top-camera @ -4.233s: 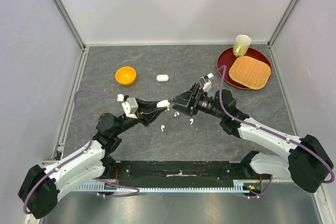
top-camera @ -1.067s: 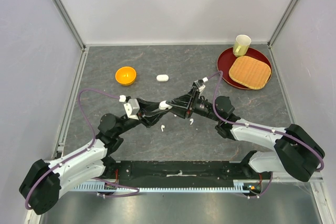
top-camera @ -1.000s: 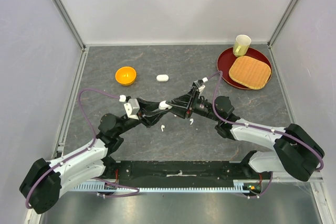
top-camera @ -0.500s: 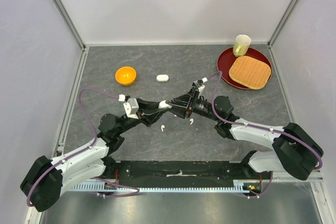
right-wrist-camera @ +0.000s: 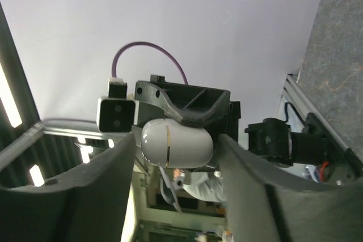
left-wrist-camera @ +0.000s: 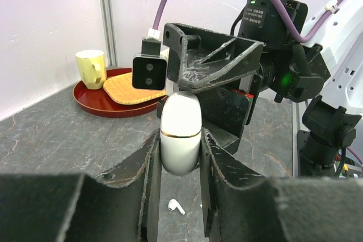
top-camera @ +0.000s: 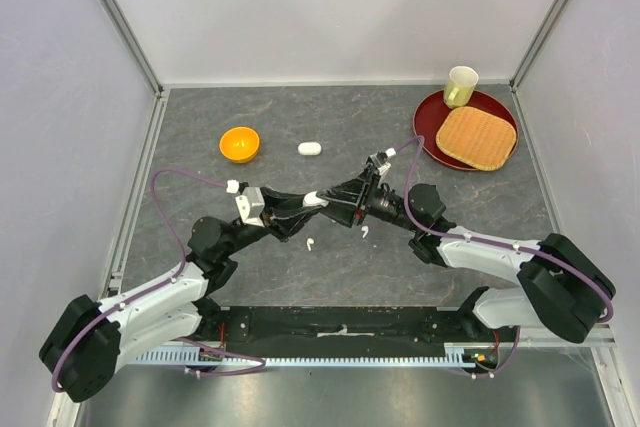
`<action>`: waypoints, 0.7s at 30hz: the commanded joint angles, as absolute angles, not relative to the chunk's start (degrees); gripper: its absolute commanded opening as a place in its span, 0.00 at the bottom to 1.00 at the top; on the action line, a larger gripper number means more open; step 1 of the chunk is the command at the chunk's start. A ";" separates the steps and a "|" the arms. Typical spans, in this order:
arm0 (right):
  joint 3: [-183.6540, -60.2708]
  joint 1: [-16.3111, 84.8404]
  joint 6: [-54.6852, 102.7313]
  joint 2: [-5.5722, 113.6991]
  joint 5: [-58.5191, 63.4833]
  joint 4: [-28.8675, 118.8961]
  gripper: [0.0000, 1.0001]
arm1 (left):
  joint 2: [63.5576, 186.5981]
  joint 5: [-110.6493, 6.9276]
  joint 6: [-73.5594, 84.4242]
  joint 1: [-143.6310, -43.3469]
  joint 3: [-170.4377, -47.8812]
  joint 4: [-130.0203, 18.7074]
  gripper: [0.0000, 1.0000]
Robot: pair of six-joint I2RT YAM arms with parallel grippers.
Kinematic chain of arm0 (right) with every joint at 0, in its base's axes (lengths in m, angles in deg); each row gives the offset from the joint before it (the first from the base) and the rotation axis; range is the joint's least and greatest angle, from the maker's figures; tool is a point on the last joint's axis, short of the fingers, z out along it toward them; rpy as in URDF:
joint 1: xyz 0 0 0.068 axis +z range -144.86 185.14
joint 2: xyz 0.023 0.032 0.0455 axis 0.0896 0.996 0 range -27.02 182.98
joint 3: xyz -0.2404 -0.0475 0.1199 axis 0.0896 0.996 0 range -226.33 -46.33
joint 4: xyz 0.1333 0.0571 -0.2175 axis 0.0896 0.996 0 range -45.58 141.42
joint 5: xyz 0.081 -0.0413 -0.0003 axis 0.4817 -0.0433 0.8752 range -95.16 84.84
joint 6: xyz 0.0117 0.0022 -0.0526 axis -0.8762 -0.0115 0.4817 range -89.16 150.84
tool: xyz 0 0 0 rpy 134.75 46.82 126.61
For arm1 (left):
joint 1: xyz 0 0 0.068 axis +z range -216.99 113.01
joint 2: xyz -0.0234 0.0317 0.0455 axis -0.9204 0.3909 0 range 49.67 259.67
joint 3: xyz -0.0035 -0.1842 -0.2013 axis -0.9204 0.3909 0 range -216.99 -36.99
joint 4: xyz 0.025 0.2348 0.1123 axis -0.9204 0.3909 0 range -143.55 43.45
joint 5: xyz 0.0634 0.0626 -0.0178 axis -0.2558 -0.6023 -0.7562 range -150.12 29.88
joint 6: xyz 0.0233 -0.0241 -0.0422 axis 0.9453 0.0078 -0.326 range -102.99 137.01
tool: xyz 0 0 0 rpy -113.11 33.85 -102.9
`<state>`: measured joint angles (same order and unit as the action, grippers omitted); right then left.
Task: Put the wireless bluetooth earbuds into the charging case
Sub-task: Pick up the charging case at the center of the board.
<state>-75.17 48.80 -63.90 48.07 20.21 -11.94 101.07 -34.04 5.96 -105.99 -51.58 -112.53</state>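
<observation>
Over the grey table [top-camera: 200,107], charging case [left-wrist-camera: 180,134] pinched between left fingers [left-wrist-camera: 150,185] (lid closed).

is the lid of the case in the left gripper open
No, the charging case held by the left gripper shows a closed seam.

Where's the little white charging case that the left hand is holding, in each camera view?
Top external: the small white oval charging case is near the picture's centre.
Left wrist: centre of the picture, standing upright.
Right wrist: centre of the picture, lying sideways.
Shared landmark: the left hand, clamped on the case in every view.
</observation>
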 commanded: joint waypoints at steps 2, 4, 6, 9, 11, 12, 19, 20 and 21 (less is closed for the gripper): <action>-75.07 49.17 -61.46 47.25 20.42 -16.14 0.78 | 100.65 -35.34 4.97 -106.01 -51.32 -113.94 0.02; -75.24 49.00 -59.70 46.29 19.98 -13.44 0.90 | 99.86 -36.12 5.23 -106.10 -50.88 -113.67 0.02; -76.21 49.00 -54.26 43.83 19.02 -9.22 0.96 | 98.98 -36.83 5.32 -106.01 -50.61 -112.10 0.02; -79.54 49.08 -41.88 38.83 15.61 10.75 0.98 | 97.23 -38.76 5.67 -106.01 -50.09 -110.07 0.02; -82.78 49.00 -30.85 34.88 12.52 19.68 0.98 | 95.56 -40.08 5.85 -106.01 -49.39 -109.19 0.02; -83.85 49.08 -26.60 33.64 9.37 23.64 0.98 | 95.12 -41.48 5.76 -106.01 -49.12 -108.75 0.02; -92.02 50.13 -8.54 32.74 5.47 43.01 0.97 | 94.49 -44.22 2.87 -106.01 -47.98 -110.41 0.02; -92.64 50.49 -8.02 33.36 5.65 43.45 0.96 | 94.76 -43.95 2.25 -106.01 -48.24 -110.85 0.02; -93.08 51.45 -7.05 33.89 5.56 43.89 0.95 | 95.46 -43.25 1.99 -106.01 -48.33 -111.29 0.02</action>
<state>-89.66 49.45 -18.31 31.40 7.35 34.22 94.42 -42.08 4.78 -105.99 -48.28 -108.05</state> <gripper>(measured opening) 0.968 0.344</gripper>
